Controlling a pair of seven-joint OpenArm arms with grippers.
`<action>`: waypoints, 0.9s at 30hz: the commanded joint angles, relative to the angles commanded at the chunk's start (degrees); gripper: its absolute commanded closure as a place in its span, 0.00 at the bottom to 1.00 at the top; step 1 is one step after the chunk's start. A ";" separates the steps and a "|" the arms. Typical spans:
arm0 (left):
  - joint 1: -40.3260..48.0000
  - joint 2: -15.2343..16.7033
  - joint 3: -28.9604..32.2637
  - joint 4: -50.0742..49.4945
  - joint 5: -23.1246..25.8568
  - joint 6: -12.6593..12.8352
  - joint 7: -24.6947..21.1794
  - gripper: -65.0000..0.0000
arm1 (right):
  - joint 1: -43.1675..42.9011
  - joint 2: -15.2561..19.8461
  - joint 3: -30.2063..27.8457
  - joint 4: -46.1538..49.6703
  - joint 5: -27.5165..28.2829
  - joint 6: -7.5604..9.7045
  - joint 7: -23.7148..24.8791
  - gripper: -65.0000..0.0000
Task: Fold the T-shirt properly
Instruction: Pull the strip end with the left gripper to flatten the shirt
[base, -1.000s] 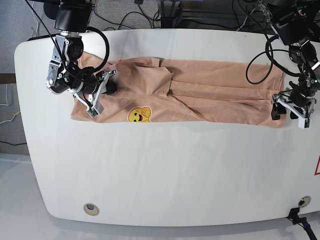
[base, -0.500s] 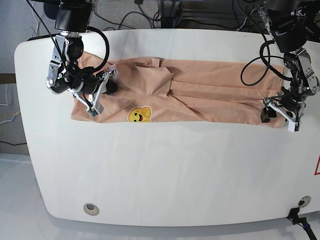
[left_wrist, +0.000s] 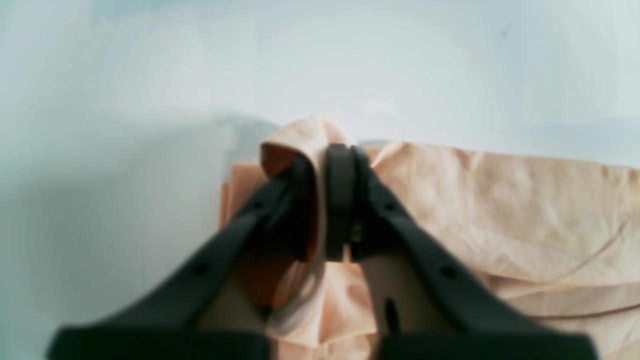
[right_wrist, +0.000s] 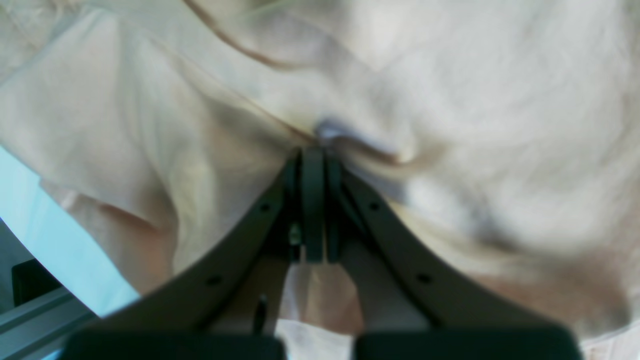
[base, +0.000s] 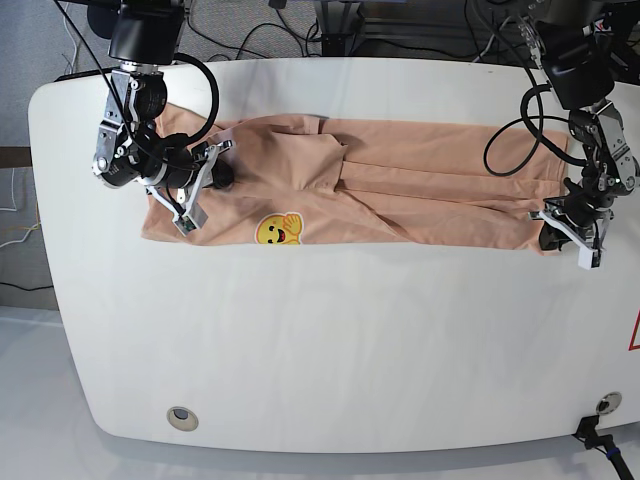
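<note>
The peach T-shirt (base: 400, 185) lies folded into a long band across the white table (base: 330, 340), its yellow smiley print (base: 278, 230) near the front left. At the band's right end, my left gripper (base: 555, 238) is shut on the front corner. The left wrist view shows the left gripper (left_wrist: 325, 165) pinching a raised fold of the T-shirt (left_wrist: 500, 200) there. My right gripper (base: 212, 180) rests on the left end, and in the right wrist view the right gripper (right_wrist: 312, 155) is shut on a pucker of the T-shirt (right_wrist: 450, 100).
Black cables (base: 270, 30) and arm mounts crowd the table's far edge. Two round holes sit near the front edge, one at the left (base: 181, 417) and one at the right (base: 608, 402). Bare white tabletop spans the front half.
My left gripper moved in from the right end, went from open to shut, and now pinches the T-shirt's front right corner. The right arm has not moved.
</note>
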 joint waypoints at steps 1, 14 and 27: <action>0.09 0.00 0.00 0.09 0.00 0.00 0.00 0.98 | 0.00 0.00 0.00 0.00 0.00 0.00 0.00 1.00; 14.24 -1.67 -2.64 21.54 -4.84 0.00 3.43 0.98 | 0.53 -0.09 0.26 -4.13 -0.09 0.00 0.09 1.00; 24.18 -3.25 -8.79 25.23 -7.03 0.00 5.10 0.98 | 1.49 -0.09 0.35 -7.56 -0.09 0.00 1.23 1.00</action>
